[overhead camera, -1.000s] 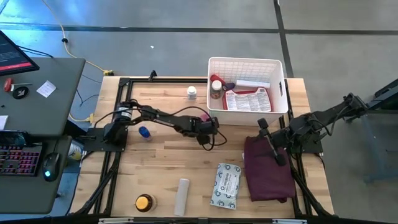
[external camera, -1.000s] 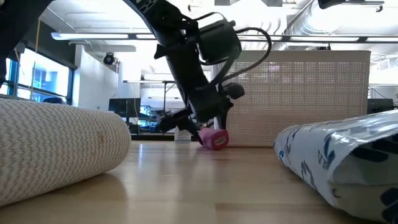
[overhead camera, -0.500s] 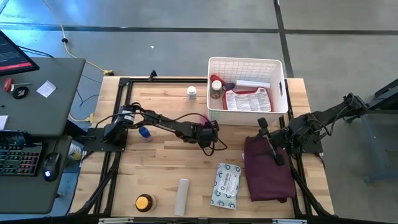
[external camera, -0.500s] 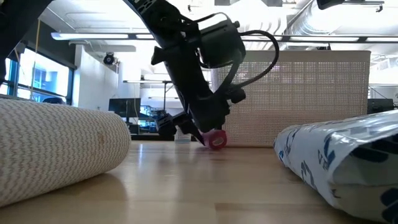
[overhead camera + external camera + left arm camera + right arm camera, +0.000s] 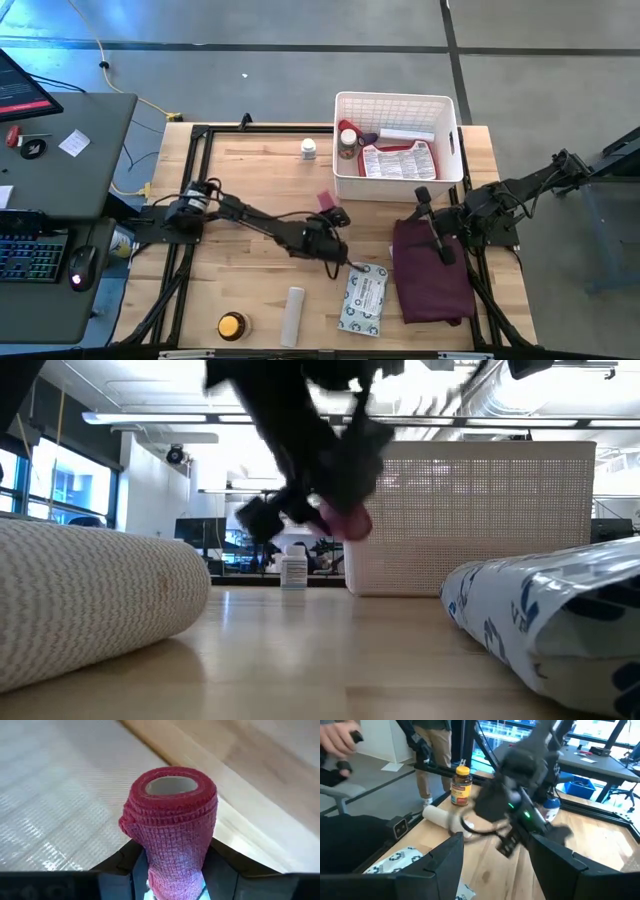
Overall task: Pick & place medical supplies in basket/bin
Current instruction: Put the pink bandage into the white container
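Left gripper [image 5: 326, 212] had the pink roll [image 5: 170, 820] pinched between its fingers. A second earlier the roll sat on the table [image 5: 260, 175] under the gripper, close to the basket's [image 5: 395, 102] near-left corner. In the low view it was clear of the wood, up at about mid-height of the basket wall. In the high view the left arm had pulled back toward table centre, roll showing pink just basket-side of the wrist. My read: grasp done, lift under way, transfer to the basket still to do.

Right gripper [image 5: 434, 224] was parked over the maroon cloth [image 5: 432, 272], fingers part open and holding nothing.

Basket already held a white-lidded bottle [image 5: 347, 139], a printed packet [image 5: 397, 160] and a white tube at the back. Still out on the table: white bottle [image 5: 308, 149], orange-lidded tin [image 5: 232, 325], white roll [image 5: 292, 312], patterned packet [image 5: 363, 296].

Clearance: the roll looked below the basket rim, so I'd judge more height was needed before crossing the front wall. Path from centre to the basket looked open; the white bottle stood off to the left of it. Right arm sat just in front of the basket's right corner, so entry over the left half of the rim looked safer. The patterned packet lay just beside the left wrist on the near side.
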Available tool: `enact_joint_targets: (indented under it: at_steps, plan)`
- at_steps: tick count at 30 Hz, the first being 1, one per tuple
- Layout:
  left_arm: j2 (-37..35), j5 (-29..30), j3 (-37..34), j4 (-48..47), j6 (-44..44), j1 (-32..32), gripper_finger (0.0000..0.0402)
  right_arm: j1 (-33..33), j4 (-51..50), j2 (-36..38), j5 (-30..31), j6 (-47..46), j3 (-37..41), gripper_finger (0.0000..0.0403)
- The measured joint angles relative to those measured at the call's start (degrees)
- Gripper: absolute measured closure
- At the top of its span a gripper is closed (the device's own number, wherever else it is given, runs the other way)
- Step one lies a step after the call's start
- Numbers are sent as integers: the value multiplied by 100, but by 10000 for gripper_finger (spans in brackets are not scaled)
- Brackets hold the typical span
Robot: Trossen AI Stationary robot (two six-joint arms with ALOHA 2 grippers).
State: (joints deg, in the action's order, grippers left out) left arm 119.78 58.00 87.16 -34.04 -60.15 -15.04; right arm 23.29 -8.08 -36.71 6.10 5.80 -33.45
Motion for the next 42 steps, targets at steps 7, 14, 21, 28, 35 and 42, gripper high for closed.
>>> enact_joint_targets:
  at_steps: [7, 14, 21, 28, 35, 42]
  plan:
    - [-211, 48, 1163, -477, 1109, -529, 214, 1, 233, -9, -3, 7, 0, 192]
    - [-584, -676, 2648, -566, 1766, -281, 214, 2, 390, -9, -19, 13, 0, 192]
    - [-692, -2715, 3961, -553, 2549, 1080, 213, 2, 536, -36, -54, 15, -2, 192]
    - [-593, -4305, 3774, 419, 3043, 2735, 213, 18, 447, -161, -67, 1, -2, 192]
    - [66, -5447, 3759, 799, 3603, 3851, 213, 87, 457, -261, 1, -100, -2, 192]
    - [752, -5980, 3750, 1223, 3743, 4190, 213, 114, 450, -715, 152, -254, -2, 192]
